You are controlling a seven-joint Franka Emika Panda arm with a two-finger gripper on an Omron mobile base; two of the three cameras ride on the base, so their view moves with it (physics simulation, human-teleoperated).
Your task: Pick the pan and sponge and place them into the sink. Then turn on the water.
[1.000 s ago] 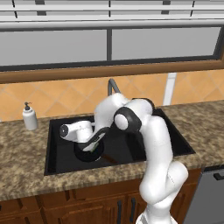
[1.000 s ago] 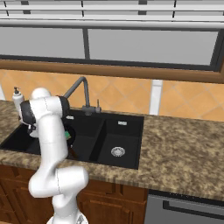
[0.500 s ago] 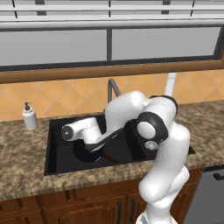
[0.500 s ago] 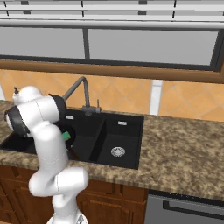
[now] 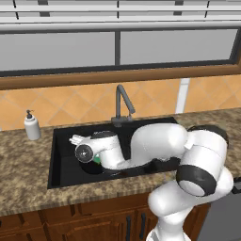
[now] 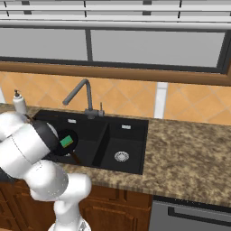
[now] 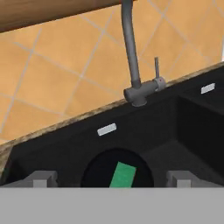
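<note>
Hand view: the pan point(image 7: 114, 168) and sponge point(image 7: 122, 175) are seen lying in the sink point(image 7: 78, 144); the gripper point(image 7: 111, 178) is spread, empty. Water is not yet turned on.

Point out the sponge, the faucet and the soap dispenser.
sponge point(image 7: 122, 175), hand view, middle of its green top.
faucet point(image 6: 88, 94), right base view, on its upright neck.
soap dispenser point(image 5: 32, 127), left base view, on the bottle's body.

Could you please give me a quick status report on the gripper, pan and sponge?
Gripper open, holding nothing, above the large basin. Sponge lying in pan, both inside the sink. Faucet dry, path to its lever looks unobstructed.
</note>
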